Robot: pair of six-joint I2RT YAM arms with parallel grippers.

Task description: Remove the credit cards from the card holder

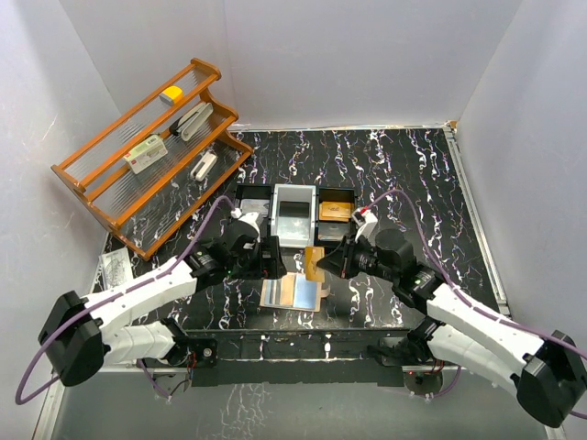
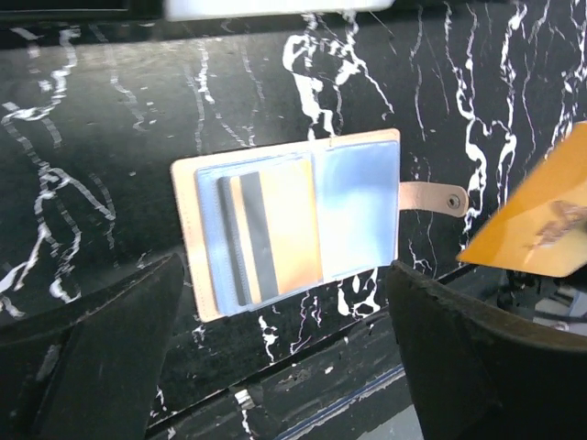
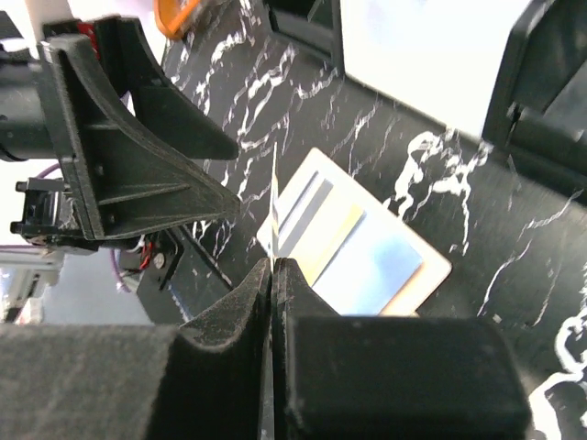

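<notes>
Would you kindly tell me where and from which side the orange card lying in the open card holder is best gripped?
Probably its long edge nearest the fold, where the orange card looks clear of the sleeve. The card holder lies open and flat, so no edge stands up: come down at a tilt from the snap tab side and draw it that way.

No legible text anywhere. Orange card (image 2: 537, 225), just above right-hand finger (image 2: 477, 348) of left gripper (image 2: 284, 275): dark marking, blurred, unreadable. White box (image 1: 147, 153) on rack (image 1: 204, 70), well apart from fingers: label too small.
</notes>
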